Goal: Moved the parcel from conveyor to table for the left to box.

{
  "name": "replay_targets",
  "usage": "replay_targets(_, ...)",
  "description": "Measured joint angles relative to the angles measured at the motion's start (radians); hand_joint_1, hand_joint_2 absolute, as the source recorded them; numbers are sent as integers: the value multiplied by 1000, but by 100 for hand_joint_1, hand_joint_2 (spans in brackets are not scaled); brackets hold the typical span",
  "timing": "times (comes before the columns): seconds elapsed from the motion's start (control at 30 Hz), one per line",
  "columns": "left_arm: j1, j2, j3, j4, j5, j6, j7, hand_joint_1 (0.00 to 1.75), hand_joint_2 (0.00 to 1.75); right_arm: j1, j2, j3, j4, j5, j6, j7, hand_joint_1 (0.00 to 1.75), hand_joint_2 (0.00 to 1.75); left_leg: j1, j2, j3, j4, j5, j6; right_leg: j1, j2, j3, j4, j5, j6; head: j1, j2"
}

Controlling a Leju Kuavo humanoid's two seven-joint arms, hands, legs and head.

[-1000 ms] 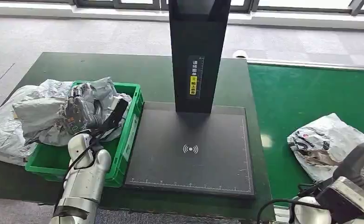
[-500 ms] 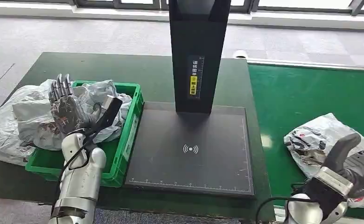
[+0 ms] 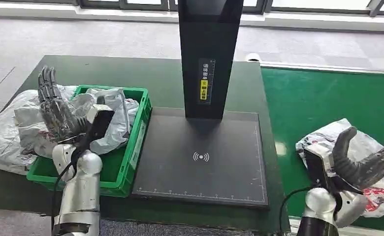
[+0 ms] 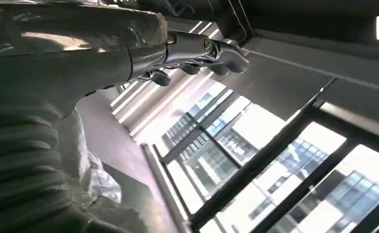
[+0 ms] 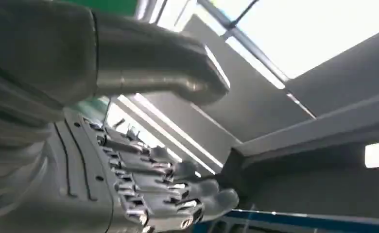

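parcel just beyond the right hand

though raised off the belt, right hand (image 3: 362,164) sits directly in front of the parcel (image 3: 350,147), thumb and fingers spread, holding nothing. parcel flat on the green conveyor (image 3: 318,98), just past the hand and partly hidden by it, long axis running from near the table (image 3: 150,78) edge out to the robot's right. far nearer the right hand than the left. left hand (image 3: 54,105) upright over the green box (image 3: 133,147) of bags, fingers straight and apart, empty.

from the head view, parcel, belt and both hands together. from the right wrist view, open fingers (image 5: 178,194) against ceiling, no parcel. likely next: down and forward onto the parcel.
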Motion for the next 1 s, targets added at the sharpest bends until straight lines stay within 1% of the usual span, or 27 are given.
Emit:
replay_targets(0.07, 8, -8, 3, -21, 36, 0, -30, 0, 0, -35, 0, -88, 65, 26, 1, 0, 0, 175, 0, -4, -1, 0, 1, 2, 0, -5, 1, 0, 0, 0, 0, 0)
replay_targets(0.17, 14, -12, 8, -40, 56, 0, -42, 0, 0, -78, 0, -162, 138, 51, 0, 0, 0, 175, 0, -3, -1, 0, 1, 1, 0, -5, 0, 0, 0, 0, 0, 0)
replay_targets(0.2, 17, -13, 8, -45, 87, 0, -66, 0, 0, -95, 0, -185, 159, 107, 0, 2, 0, 175, 0, -3, -1, 0, 1, 1, 0, -4, -1, 0, 0, 0, 0, 0)
replay_targets(0.23, 21, -16, 7, -50, 148, 0, -105, 0, 0, -121, -2, -218, 184, 200, -1, 18, 0, 175, 0, -1, -1, 0, 1, 1, 0, -2, -2, 0, 0, 0, 0, 0)
replay_targets(0.3, 38, -21, -11, -69, 270, 0, -163, 0, 0, -172, -11, -305, 234, 377, 0, 73, 0, 175, 0, 0, -1, 0, 1, 1, 0, -1, -1, 0, 0, 0, 0, 0)
replay_targets(0.37, 64, -25, -49, -104, 358, 0, -178, 0, 0, -200, -31, -365, 270, 480, 0, 186, 0, 175, 0, -5, -2, 0, 2, 2, 0, -6, -1, 0, 0, 0, 0, 0)
replay_targets(0.4, 73, -23, -71, -126, 397, 0, -180, 0, 0, -208, -45, -374, 290, 515, 0, 264, 0, 175, 0, -6, -3, 0, 2, 2, 0, -6, -1, 0, 0, 0, 0, 0)
replay_targets(0.43, 83, -22, -92, -147, 428, 0, -181, 0, 0, -217, -62, -376, 312, 542, 0, 343, 0, 175, 0, -6, -3, 0, 2, 2, 0, -6, -1, 0, 0, 0, 0, 0)
replay_targets(0.5, 98, -18, -139, -198, 454, 0, -184, 0, 0, -230, -93, -376, 360, 571, -1, 463, 0, 175, 0, -6, -4, 0, 2, 2, 0, -6, -1, 0, 0, 0, 0, 0)
replay_targets(0.67, 129, -9, -200, -323, 454, 0, -184, 0, 0, -236, -155, -349, 465, 577, -1, 624, 0, 175, 0, -6, -4, 0, 1, 2, 0, -6, -1, 0, 0, 0, 0, 0)
replay_targets(0.77, 152, -2, -230, -395, 466, 0, -184, 0, 0, -240, -190, -274, 531, 580, -1, 778, 0, 175, 0, -6, -4, 0, 1, 2, 0, -6, -1, 0, 0, 0, 0, 0)
replay_targets(0.9, 180, 6, -266, -453, 492, 0, -184, 0, 0, -270, -255, -157, 687, 578, 13, 1000, 0, 175, 0, -6, -4, 0, 2, 2, 1, -6, -1, 0, 0, 0, 0, 0)
replay_targets(0.97, 181, 6, -283, -471, 504, 0, -184, 0, 0, -299, -294, -112, 820, 577, 54, 1068, 0, 175, 0, -6, -3, 0, 2, 2, 0, -6, 0, 0, 0, 0, 0, 0)
replay_targets(1.0, 186, 8, -290, -478, 505, 0, -184, 0, 0, -302, -305, -98, 859, 576, 68, 1075, 0, 175, 0, -6, -3, 0, 2, 2, 0, -7, 0, 0, 0, 0, 0, 0)
